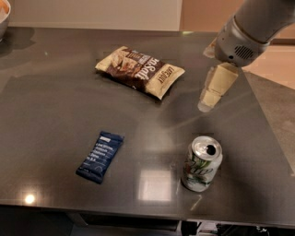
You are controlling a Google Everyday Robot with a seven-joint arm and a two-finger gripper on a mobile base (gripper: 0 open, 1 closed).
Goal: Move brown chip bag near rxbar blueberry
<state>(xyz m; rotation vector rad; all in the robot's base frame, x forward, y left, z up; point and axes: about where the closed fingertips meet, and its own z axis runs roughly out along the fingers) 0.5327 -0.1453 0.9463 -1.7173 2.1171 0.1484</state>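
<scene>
The brown chip bag (139,71) lies flat on the dark table (55,115) at the back centre, cream edges and dark brown middle. The rxbar blueberry (100,156), a small navy wrapper, lies at the front left, well apart from the bag. My gripper (208,99) hangs above the table on the right, to the right of the bag and behind the soda can, its cream fingers pointing down and to the left. It holds nothing.
A silver-green soda can (201,164) stands upright at the front right, below the gripper. A bowl's edge (3,14) shows at the far back left corner. The table's right edge runs just beyond the arm.
</scene>
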